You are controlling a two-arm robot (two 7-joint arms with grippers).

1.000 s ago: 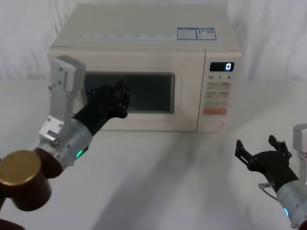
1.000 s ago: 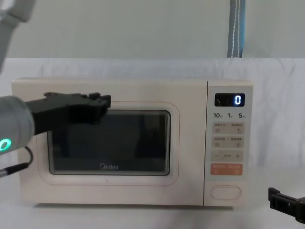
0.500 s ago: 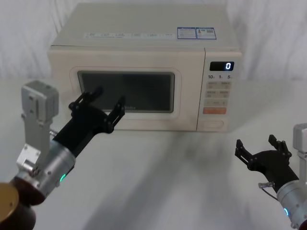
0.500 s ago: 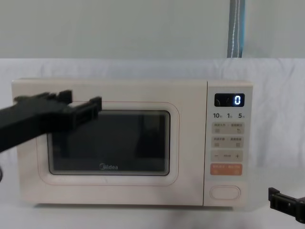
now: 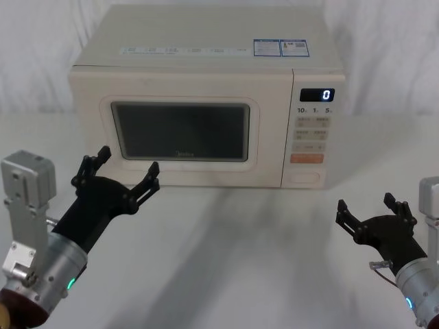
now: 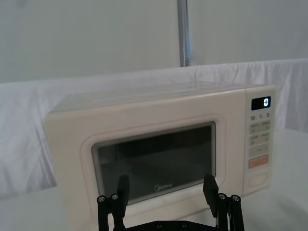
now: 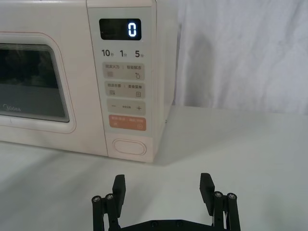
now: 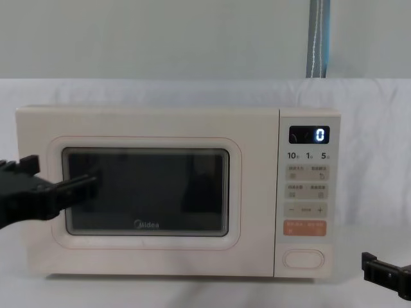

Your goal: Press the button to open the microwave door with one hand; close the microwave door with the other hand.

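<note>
left claw (image 5: pixel 116 175): spread, empty, door (image 5: pixel 180 132) shut ahead | right claw (image 5: pixel 374 212): spread, empty, button (image 5: pixel 304 177) ahead

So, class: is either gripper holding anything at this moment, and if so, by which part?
Nothing is held. The left gripper and the right gripper are both open and empty.
</note>
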